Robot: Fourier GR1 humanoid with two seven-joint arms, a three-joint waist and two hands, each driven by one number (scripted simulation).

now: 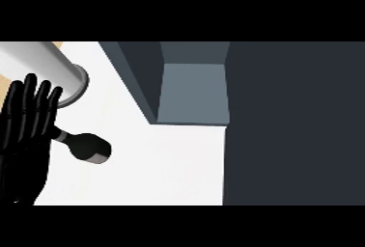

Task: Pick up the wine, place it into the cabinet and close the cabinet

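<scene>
The cabinet (194,91) stands open, its grey-blue inner wall visible beside a large dark panel, probably its door (296,125), which fills the view on the cabinet's far side. Well apart from the cabinet, at the view's edge, the left hand (28,120) is up with its fingers (43,99) straight and slightly spread, close to a dark bottle; it holds nothing. Behind those fingers lies a pale grey cylinder (50,65), which I cannot identify. That bottle is probably the wine, on the counter outside the cabinet. The right hand does not show. The white counter (164,164) spreads below the cabinet. The risk I judge: closing the door on a bottle standing near the opening could knock it over, and a blind sweep may miss the door
</scene>
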